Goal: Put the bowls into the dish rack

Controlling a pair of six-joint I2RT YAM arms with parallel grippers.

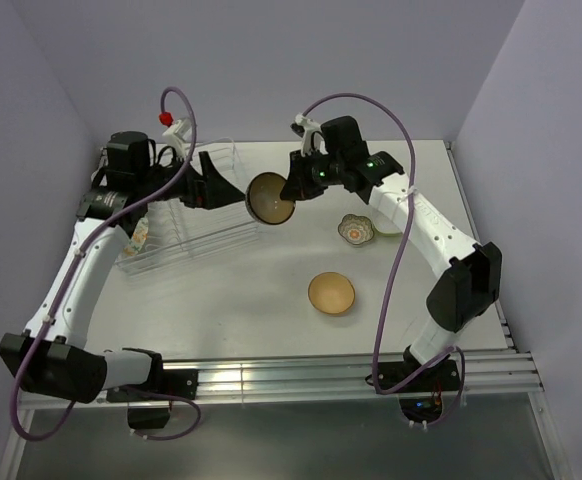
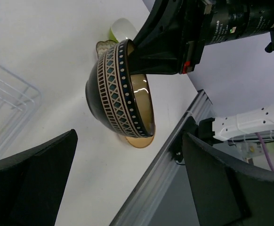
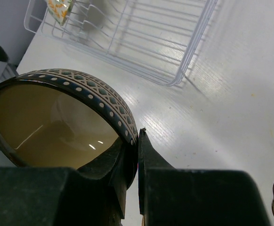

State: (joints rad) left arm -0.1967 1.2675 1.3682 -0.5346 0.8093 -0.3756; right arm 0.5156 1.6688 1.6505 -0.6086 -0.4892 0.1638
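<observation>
My right gripper [image 1: 289, 192] is shut on the rim of the dark brown bowl [image 1: 269, 197] with a patterned band. It holds the bowl tilted on edge in the air, just right of the dish rack [image 1: 186, 225]. The pinch shows in the right wrist view [image 3: 138, 136], one finger inside the bowl [image 3: 52, 122]. My left gripper [image 1: 221, 185] is open and empty, facing the bowl [image 2: 120, 101] from the rack side with a gap between them. A tan-orange bowl [image 1: 331, 292], a scalloped bowl [image 1: 354, 229] and a lime-green bowl [image 2: 123, 29] sit on the table.
A white bowl with orange flowers [image 1: 139, 237] stands in the rack's left end; it also shows in the right wrist view [image 3: 59, 9]. The rack's wire wall [image 3: 193, 47] lies below the held bowl. The table's metal front rail [image 2: 165, 174] runs along the near edge.
</observation>
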